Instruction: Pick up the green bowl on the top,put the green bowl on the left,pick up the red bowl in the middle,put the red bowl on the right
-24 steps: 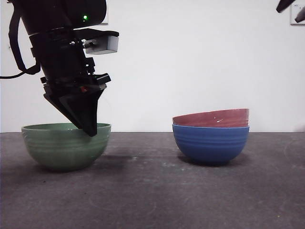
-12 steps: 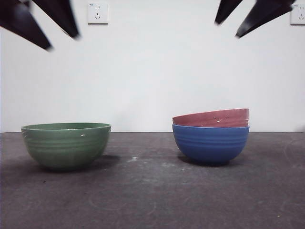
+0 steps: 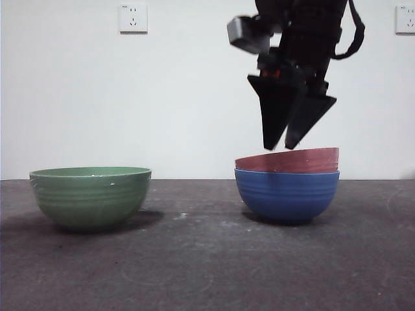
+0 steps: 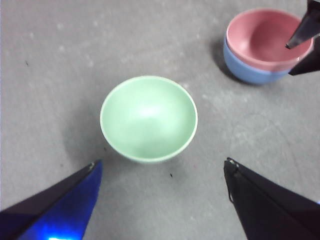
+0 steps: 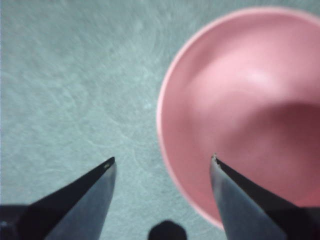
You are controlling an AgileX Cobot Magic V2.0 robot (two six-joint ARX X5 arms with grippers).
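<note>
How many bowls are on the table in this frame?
3: the green bowl stands alone on the left; the red bowl sits nested in the blue bowl on the right, under the open right gripper. None looks hidden.

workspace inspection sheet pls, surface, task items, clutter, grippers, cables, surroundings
Surface: dark grey table, scuffed, pale specks.
Job's things: green bowl upright, alone on the table; red bowl nested, tilted, in a blue bowl.
Clutter: nothing seen.
Grippers: right gripper open, just above the red bowl's rim, not touching; left gripper open, high over the green bowl.
Cables: black cable looping off the right arm.
Surroundings: white wall, two wall sockets.
</note>
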